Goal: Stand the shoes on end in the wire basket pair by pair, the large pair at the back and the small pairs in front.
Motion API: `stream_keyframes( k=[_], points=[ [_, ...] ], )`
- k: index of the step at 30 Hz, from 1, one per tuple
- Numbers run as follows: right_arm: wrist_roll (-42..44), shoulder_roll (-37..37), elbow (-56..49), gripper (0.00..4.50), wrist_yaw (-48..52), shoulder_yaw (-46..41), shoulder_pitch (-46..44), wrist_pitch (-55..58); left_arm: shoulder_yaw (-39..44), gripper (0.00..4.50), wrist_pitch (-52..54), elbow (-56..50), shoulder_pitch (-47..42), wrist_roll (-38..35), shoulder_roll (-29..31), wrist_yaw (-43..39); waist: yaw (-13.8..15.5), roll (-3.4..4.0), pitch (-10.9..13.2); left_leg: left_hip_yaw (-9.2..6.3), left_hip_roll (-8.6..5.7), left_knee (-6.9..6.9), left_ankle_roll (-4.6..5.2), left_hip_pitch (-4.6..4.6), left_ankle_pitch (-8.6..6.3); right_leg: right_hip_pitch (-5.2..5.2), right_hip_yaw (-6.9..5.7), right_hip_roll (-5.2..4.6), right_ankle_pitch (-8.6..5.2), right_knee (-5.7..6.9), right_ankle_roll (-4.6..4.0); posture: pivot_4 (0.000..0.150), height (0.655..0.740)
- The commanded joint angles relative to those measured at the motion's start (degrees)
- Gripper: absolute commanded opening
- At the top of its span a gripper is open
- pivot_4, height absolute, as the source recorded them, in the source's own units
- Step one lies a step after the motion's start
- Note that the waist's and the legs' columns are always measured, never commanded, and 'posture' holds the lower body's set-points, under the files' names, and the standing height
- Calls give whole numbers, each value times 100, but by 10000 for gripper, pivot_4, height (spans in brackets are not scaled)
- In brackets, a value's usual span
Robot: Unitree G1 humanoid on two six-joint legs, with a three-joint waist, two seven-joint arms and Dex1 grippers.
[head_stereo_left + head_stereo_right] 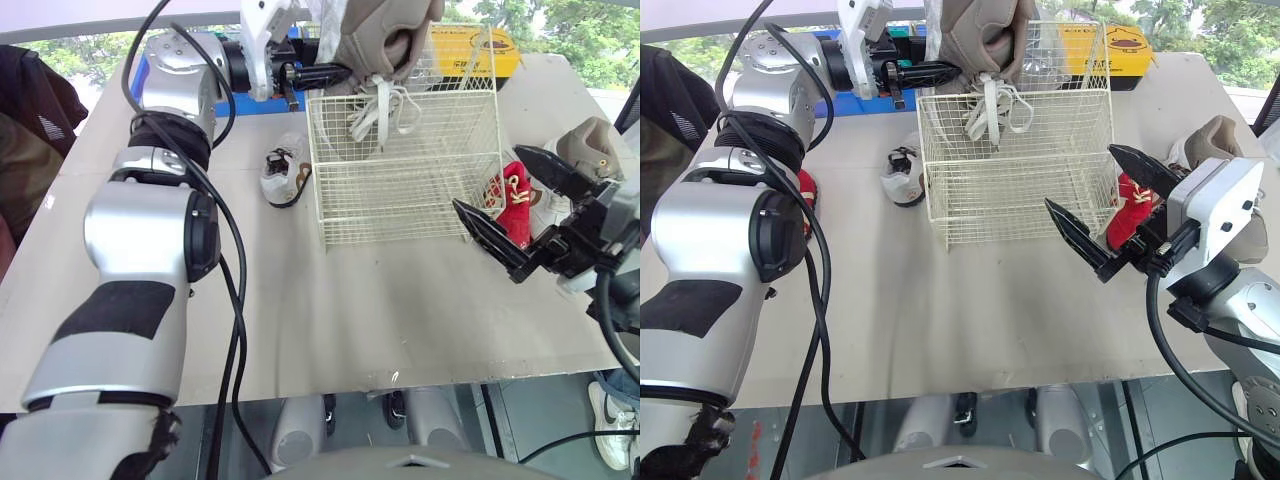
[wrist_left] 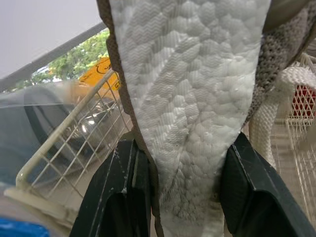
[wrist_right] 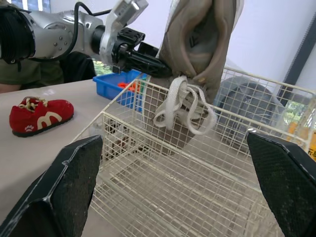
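Jaws of the left gripper are clamped across the sole of the large beige shoe, held upright at the back of the wire basket. Risk: its loose laces may snag the wires, or the unsupported shoe may topple on release. The right gripper stands wide apart and empty beside the basket's right wall, near a red shoe.

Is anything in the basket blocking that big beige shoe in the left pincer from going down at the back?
Nothing visible does. The wire basket looks empty beneath the beige shoe held by the left pincer; only its own toe end and laces hang inside. The red shoe lies outside, by the right wall.
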Motion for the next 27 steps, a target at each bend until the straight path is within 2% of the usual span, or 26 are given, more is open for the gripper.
stream_keyframes(
  k=[1,2,3,6,11,15,16,19,23,27],
  points=[
    [110,-135,-217,45000,-87,-207,72,-173,193,24723,226,26,-85,54,214,63,-3,0,0,0,0,0,0,2,0,0,1,0,0,3,0,1500,7400],
    [141,-161,-212,45000,-97,-226,96,-178,287,25930,285,20,-97,2,251,131,-7,0,0,1,0,0,0,5,0,0,2,0,0,7,0,1500,7400],
    [175,-188,-219,45000,-111,-247,132,-195,355,31975,326,10,-106,-28,274,179,-12,0,0,0,0,1,0,7,0,0,2,0,0,12,0,1500,7400],
    [246,-272,-155,45000,-94,-269,166,-241,622,44554,674,-83,-205,-221,468,-97,-26,0,-1,-1,3,1,0,15,0,0,4,2,-1,21,0,1500,7400],
    [379,-400,0,45000,20,-349,220,-355,938,44554,1340,-485,-267,-563,795,-721,17,0,-1,-2,4,4,0,8,0,0,2,2,-1,20,0,1500,7400],
    [437,-515,281,45000,168,-337,127,-406,1028,44554,2240,-1499,277,-890,1137,-1188,40,-6,-4,-2,4,25,0,-9,0,1,-1,-1,-2,12,2,1500,7400],
    [441,-546,368,45000,201,-327,89,-407,1085,44554,2586,-1998,552,-1056,1208,-1234,34,-6,-4,1,3,28,0,-7,0,2,3,-4,-2,13,3,1500,7400],
    [452,-615,737,45000,235,-327,-115,-373,1319,44554,4144,-4513,1844,-1929,1326,-1071,-2,0,-7,2,13,30,-4,0,2,3,13,-8,-3,21,4,1500,7400],
    [509,-816,1227,45000,224,-562,-258,-222,1923,44554,6187,-7810,3564,-3424,1116,108,12,-4,-4,-3,30,55,-18,-5,10,3,13,-8,-3,36,4,1500,7400],
    [421,-1278,1895,45000,223,-904,-302,143,2233,44554,7098,-9863,4794,-4512,626,1348,69,-2,-6,-11,25,74,-14,-7,8,20,7,-17,-3,37,5,1500,7400]
  ],
)
